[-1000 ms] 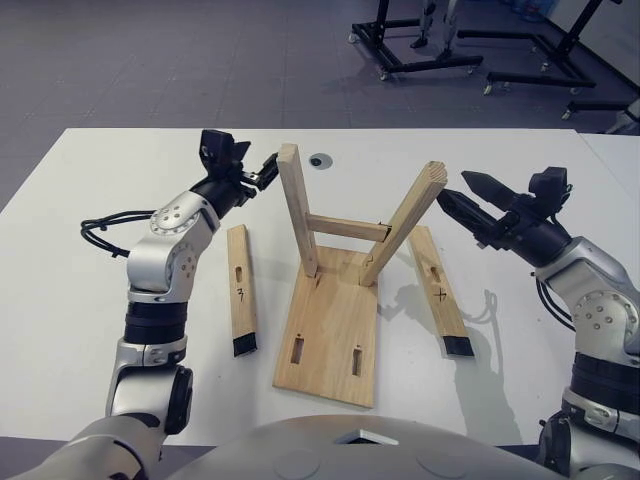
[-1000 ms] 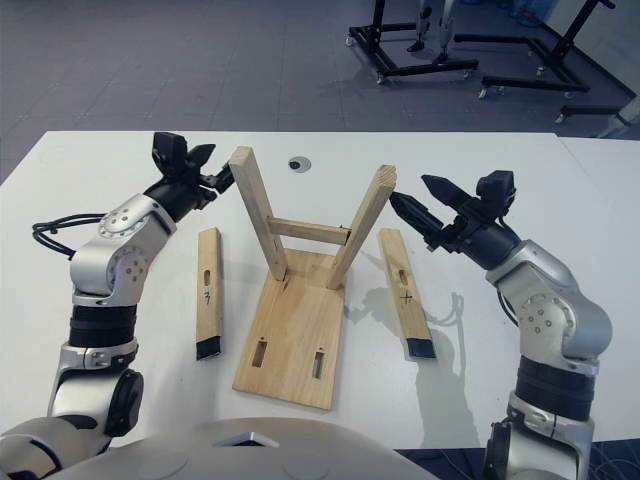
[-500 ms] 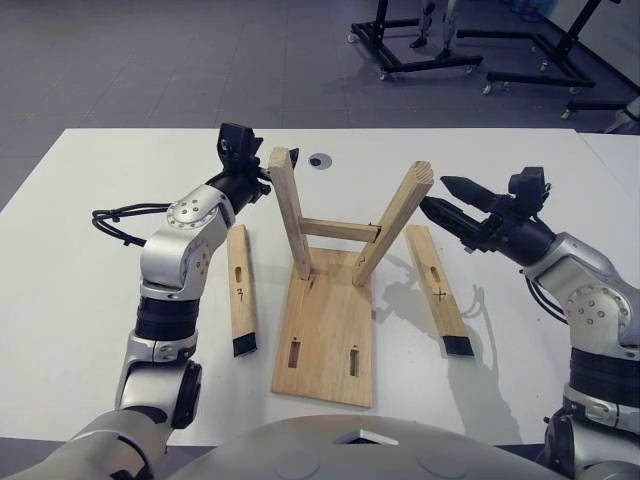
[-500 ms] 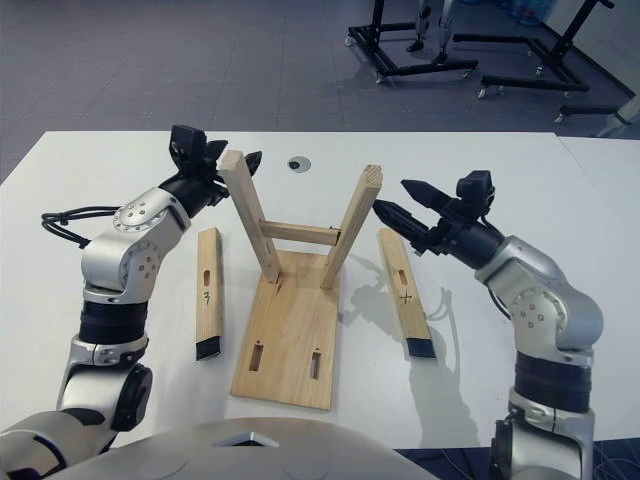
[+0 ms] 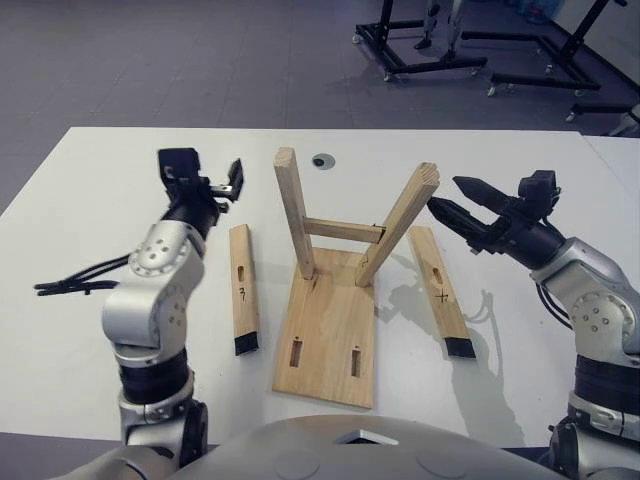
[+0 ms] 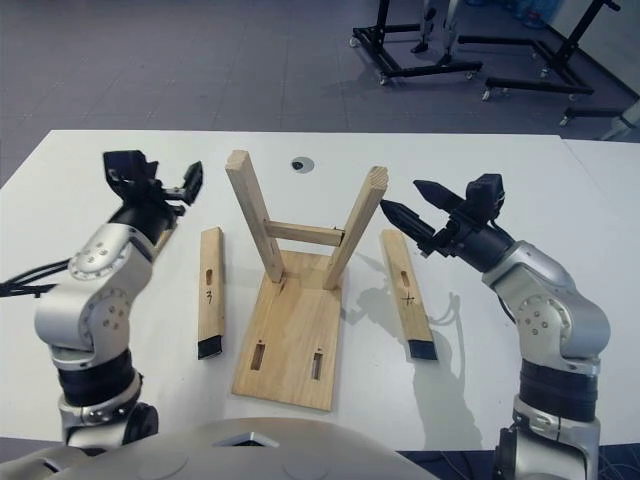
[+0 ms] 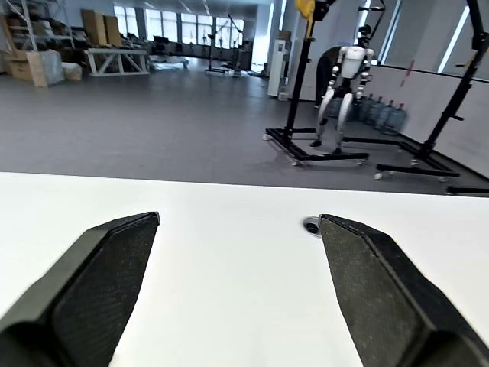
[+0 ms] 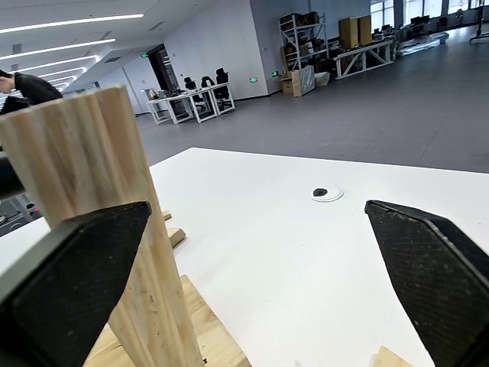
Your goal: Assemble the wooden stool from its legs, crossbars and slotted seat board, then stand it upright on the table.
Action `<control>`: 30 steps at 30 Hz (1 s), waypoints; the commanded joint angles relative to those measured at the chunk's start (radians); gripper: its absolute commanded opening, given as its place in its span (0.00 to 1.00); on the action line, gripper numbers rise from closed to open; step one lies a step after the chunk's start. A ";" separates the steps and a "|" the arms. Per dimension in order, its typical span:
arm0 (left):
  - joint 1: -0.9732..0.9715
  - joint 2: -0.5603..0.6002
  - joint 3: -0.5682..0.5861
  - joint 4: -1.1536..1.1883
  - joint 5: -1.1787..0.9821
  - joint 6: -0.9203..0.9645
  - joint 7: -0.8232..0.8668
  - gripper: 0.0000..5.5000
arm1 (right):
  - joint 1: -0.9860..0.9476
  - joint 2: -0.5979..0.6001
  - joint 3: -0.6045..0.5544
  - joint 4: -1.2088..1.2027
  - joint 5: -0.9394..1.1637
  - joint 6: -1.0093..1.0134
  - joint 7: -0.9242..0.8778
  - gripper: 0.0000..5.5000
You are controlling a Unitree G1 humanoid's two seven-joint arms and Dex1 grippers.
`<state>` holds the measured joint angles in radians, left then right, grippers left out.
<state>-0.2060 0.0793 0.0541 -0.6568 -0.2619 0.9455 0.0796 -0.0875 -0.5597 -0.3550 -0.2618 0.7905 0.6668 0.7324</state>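
The slotted seat board [image 5: 330, 335] lies flat mid-table. Two legs stand in its far slots, the left leg [image 5: 295, 212] and the right leg [image 5: 400, 225], joined by a crossbar [image 5: 343, 231]. A loose slotted piece [image 5: 241, 287] lies left of the board and another [image 5: 439, 290] lies to its right. My left gripper [image 5: 208, 180] hovers open and empty, left of the left leg and apart from it. My right gripper [image 5: 448, 194] is open just right of the right leg's top [image 8: 99, 191], which stands beside one finger, not clamped.
A round cable grommet [image 5: 319, 160] sits in the table behind the legs. A black cable [image 5: 70, 285] trails off my left arm over the table's left side. Black wheeled frames [image 5: 430, 50] stand on the floor beyond the far edge.
My left gripper has drawn back to the left, away from the left leg's top. My right gripper has barely moved. The stool parts have stayed put.
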 commanded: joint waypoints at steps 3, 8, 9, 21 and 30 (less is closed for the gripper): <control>-0.044 -0.052 -0.083 0.037 0.048 -0.009 0.037 0.70 | -0.059 -0.031 0.027 0.003 0.011 0.034 -0.006 0.94; -0.090 -0.027 -0.075 0.071 0.060 -0.029 0.001 0.70 | -0.098 -0.038 0.052 0.019 0.016 0.036 0.019 0.94; -0.101 -0.023 -0.072 0.076 0.060 -0.030 -0.005 0.70 | -0.101 -0.035 0.056 0.019 0.017 0.035 0.021 0.94; -0.154 -0.047 -0.115 0.057 0.089 0.008 -0.003 0.70 | -0.054 -0.030 0.017 0.004 0.037 0.026 0.025 0.94; -0.149 -0.008 -0.152 0.009 0.160 0.052 0.016 0.70 | -0.058 -0.050 -0.009 -0.040 0.123 0.089 0.022 0.94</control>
<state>-0.3351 0.0614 -0.0716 -0.6383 -0.1254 0.9718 0.0901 -0.1293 -0.5986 -0.3835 -0.2765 0.8896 0.7359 0.7489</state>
